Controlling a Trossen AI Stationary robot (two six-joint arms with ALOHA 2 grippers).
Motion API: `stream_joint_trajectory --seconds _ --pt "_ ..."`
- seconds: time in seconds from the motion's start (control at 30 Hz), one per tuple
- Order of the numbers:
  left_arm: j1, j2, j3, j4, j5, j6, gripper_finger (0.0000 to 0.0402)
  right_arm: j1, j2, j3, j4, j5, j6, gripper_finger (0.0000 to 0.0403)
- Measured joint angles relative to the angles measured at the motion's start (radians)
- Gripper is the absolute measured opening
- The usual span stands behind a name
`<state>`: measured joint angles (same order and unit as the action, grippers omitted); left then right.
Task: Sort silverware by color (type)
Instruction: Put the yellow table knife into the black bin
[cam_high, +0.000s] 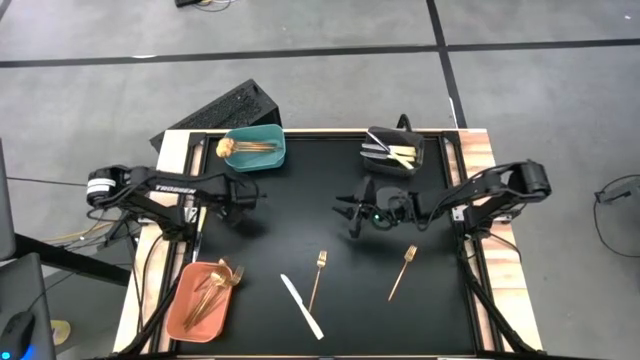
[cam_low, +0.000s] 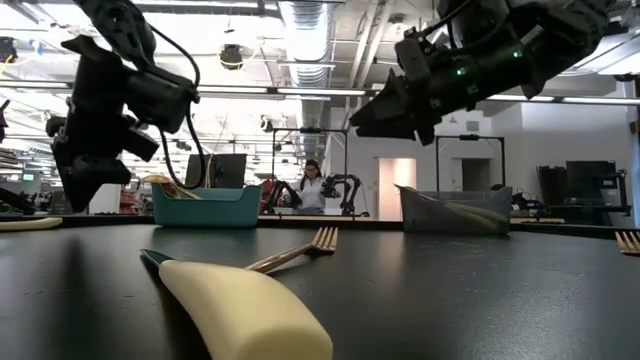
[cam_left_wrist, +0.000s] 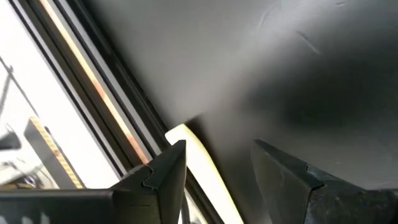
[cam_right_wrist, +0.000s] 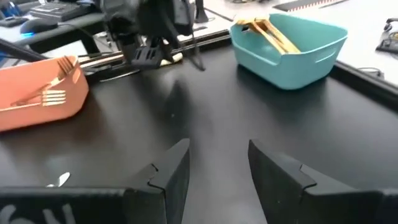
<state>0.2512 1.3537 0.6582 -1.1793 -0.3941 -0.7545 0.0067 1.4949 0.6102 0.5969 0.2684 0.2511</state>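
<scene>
Both grippers hang empty over the black mat (cam_high: 330, 240), jaws parted: we see the right gripper (cam_high: 350, 215) above the mat's middle, the left gripper (cam_high: 243, 197) near the mat's left edge. Loose on the mat's near half lie a white-handled knife (cam_high: 301, 306), a copper fork (cam_high: 317, 278) just right of it, and a second copper fork (cam_high: 402, 271) further right. We find the rest, but for another white-handled knife at the mat's left edge, sorted at the mat's corners: gold pieces in the teal bin (cam_high: 253, 149) at the far left, copper forks in the orange bin (cam_high: 204, 299) at the near left, white-handled pieces in the black bin (cam_high: 392, 151) at the far right.
</scene>
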Motion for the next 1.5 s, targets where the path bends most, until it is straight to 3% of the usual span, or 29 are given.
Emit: stream_joint_trajectory --seconds 0.3,0.53,0.93,1.17,1.37,1.5 --pt "0.053 0.000 -0.017 0.000 0.024 -0.115 0.0169 0.026 0.016 0.000 0.011 0.003 0.006 0.0187" --pt "0.079 -0.001 -0.120 0.123 0.010 -0.151 0.0159 0.043 0.016 0.000 0.007 0.003 0.002 0.0187" --pt "0.061 0.001 -0.096 0.029 -0.061 -0.230 0.0007 0.051 0.016 0.000 0.008 0.003 -0.029 0.0187" --pt "0.065 0.001 -0.090 -0.002 -0.111 -0.262 0.0001 0.043 0.016 0.000 0.008 0.014 -0.042 0.0187" --pt "0.070 0.041 -0.139 0.047 -0.058 -0.264 0.0000 0.043 0.016 0.000 -0.004 0.015 -0.042 0.0187" --pt "0.069 0.085 -0.153 0.072 -0.082 -0.269 0.0000 0.043 0.016 0.000 -0.011 0.015 -0.042 0.0187"
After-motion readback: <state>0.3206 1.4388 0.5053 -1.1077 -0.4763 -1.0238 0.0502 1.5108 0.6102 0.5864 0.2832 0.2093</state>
